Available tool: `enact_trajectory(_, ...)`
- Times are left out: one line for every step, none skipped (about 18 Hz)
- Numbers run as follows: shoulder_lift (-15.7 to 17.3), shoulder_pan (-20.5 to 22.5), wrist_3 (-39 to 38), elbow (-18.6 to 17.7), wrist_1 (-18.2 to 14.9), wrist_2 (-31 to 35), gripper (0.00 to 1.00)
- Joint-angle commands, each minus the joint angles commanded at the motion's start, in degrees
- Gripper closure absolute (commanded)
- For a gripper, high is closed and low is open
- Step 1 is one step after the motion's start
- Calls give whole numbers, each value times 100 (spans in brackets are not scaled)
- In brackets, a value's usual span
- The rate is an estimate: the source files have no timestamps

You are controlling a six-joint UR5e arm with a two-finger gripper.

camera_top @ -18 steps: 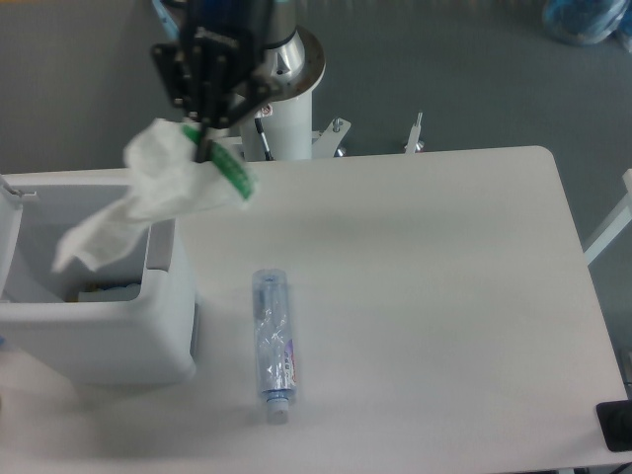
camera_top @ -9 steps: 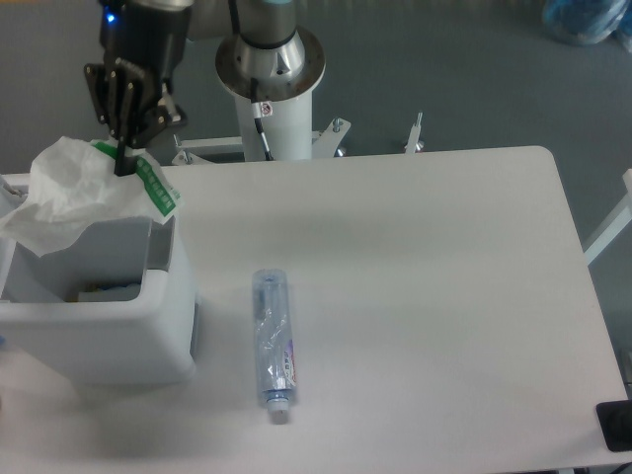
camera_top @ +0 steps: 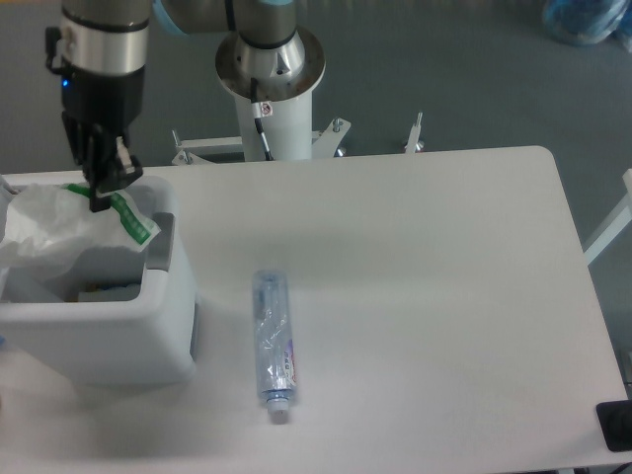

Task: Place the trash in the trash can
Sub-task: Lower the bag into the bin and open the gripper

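A wide white rectangular tabletop with rounded corners (camera_top: 415,296) fills most of the frame from the centre to the lower edge. Behind it, across the upper part, lies a dark grey floor (camera_top: 444,69). In the upper right corner sits a blue bundle of crinkled plastic (camera_top: 590,20), cut off by the frame. At the right edge a white slanted bar (camera_top: 607,232) shows. In the lower right corner is a small black object (camera_top: 615,427).
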Motion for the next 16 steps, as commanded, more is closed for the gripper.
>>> enact_trajectory(-9, -9, 0, 0, -17, -9, 100)
enact_trajectory(-18, -18, -35, 0, -18, -35, 100)
enact_trajectory(-27, -9, -79, 17, -18, -44, 81)
enact_trajectory(-18, -18, -88, 0, -18, -44, 68)
enact_trajectory(-9, -18, -88, -9, -35, -53, 66)
enact_trajectory(-1, -18, -97, -44, -35, -70, 63)
enact_trajectory(8, -27, -97, -61, -26, -79, 55)
enact_trajectory(26, -27, -97, -62, -52, -88, 45)
enact_trajectory(35, -36, -97, -79, -61, -105, 41)
enact_trajectory(52, -27, -97, -62, -79, -123, 38)
enact_trajectory(87, -27, -158, -70, -79, -219, 37)
enact_trajectory(122, -27, -263, -70, -88, -350, 36)
enact_trajectory(140, -18, -325, -70, -88, -430, 34)
enact_trajectory(149, -9, -360, -62, -88, -465, 29)
enact_trajectory(166, 8, -369, -36, -88, -561, 28)
enact_trajectory(253, 26, -369, -35, -97, -676, 28)
